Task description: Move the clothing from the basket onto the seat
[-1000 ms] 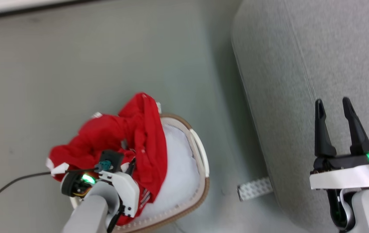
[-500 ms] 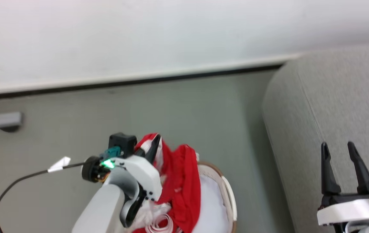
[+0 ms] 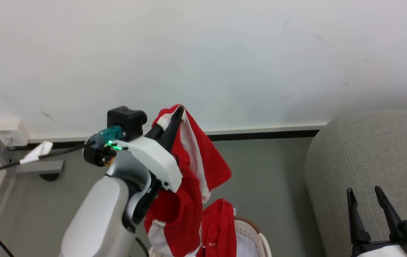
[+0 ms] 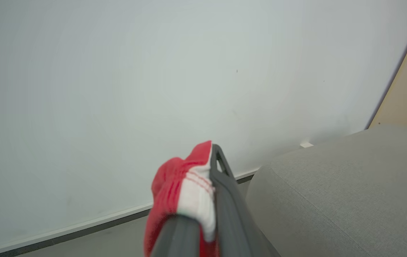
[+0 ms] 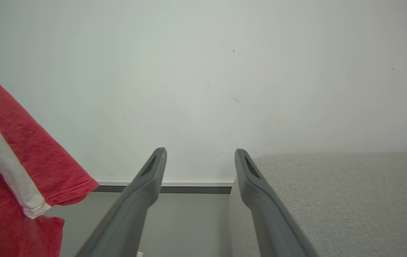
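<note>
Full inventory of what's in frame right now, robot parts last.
clothing: count unclear, red with white trim, hanging from the left jaws above the basket
basket: one, cream with brown rim, bottom centre of head view
sofa: one, light grey, right side
wall: one, white, behind everything
floor: grey, between wall and sofa
cable: one, black, far left
left jaws: one pair, dark, shut on the clothing
right jaws: one pair, dark, open and empty, lower right before the sofa

Sporting a pale grey forearm, glossy white wrist shell, black camera block, teal plug, tiny green light, black cable, plus long dark tapered fingers.
</note>
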Available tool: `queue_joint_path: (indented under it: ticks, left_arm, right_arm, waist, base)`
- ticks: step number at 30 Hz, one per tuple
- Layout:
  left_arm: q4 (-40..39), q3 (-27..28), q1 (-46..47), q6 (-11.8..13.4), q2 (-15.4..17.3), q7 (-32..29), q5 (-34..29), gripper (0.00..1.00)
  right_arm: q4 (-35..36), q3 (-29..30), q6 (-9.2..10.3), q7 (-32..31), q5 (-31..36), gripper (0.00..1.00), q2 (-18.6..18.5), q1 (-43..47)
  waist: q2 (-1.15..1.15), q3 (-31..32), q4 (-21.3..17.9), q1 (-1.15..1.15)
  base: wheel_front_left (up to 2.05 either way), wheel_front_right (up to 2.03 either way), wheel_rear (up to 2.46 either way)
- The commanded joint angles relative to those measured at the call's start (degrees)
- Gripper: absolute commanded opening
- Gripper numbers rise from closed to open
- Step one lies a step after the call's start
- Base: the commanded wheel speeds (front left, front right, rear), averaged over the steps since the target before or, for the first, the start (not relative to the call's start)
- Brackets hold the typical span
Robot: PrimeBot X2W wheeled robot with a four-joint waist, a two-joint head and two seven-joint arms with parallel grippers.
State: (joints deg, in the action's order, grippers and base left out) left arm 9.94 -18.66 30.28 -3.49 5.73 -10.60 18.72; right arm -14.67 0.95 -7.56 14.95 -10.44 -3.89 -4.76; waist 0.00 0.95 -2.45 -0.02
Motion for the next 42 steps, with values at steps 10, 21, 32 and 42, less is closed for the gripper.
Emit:
queue_joint_path:
  ticks: [10,21,32,42]
  left_arm:
    - [-4.77,0.39,6.06,-1.75,3.31,-6.88,2.48,0.0]
    - [-7.71,-0.08,6.44,-2.3,5.03,-10.76,5.25,0.0]
    - [-9.62,-1.03,5.99,-2.37,4.8,-11.53,6.33,0.0]
    - [-10.47,-2.99,6.32,-2.62,3.96,-11.9,7.13,0.0]
  right_arm:
    - [0.32,-3.82,0.13,0.12,-2.56,1.0,-2.79,2.39]
    - [3.48,-13.95,0.13,0.12,-8.44,1.0,-7.31,-1.5]
    - [2.69,-41.48,0.14,-0.7,-19.43,1.0,-18.34,-16.82]
    - [-7.75,-59.21,0.13,-1.48,-24.51,1.0,-16.58,-35.21]
  waist:
    - [0.0,3.45,-1.09,0.02]
    - [0.0,2.96,-3.49,0.02]
    - [0.0,1.66,-4.38,0.02]
    - [0.0,0.61,-3.27,0.02]
  base:
    - [0.0,0.0,0.0]
    - [0.0,0.0,0.0]
    - [0.0,0.0,0.0]
    - [0.0,0.0,0.0]
